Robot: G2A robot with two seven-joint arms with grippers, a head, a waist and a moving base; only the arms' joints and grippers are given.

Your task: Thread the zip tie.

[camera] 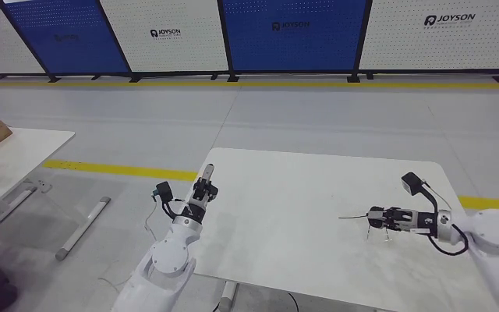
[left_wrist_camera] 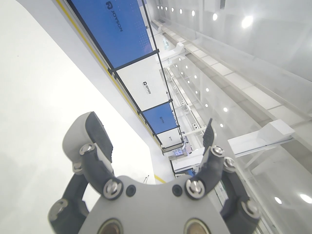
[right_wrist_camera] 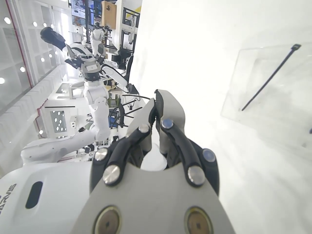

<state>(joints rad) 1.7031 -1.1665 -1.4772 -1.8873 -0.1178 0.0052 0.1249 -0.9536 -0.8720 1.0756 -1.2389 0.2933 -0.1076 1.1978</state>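
Note:
A thin black zip tie [camera: 352, 217] lies straight on the white table [camera: 296, 234], right of its middle. In the right wrist view the zip tie [right_wrist_camera: 270, 76] rests on what looks like a faint clear rectangular sheet [right_wrist_camera: 243, 57], its square head at the far end. My right gripper [camera: 373, 218] holds another zip tie by one end, above the table; the right gripper [right_wrist_camera: 155, 103] is shut on it. My left gripper [camera: 206, 186] stays at the table's left edge, pointing away from me. The left gripper [left_wrist_camera: 151, 122] is open and holds nothing.
A second white table [camera: 31, 148] stands off to the left across a strip of floor. Blue and white partition panels [camera: 292, 31] line the back, beyond a yellow floor line. A wide stretch of bare table lies between the two arms.

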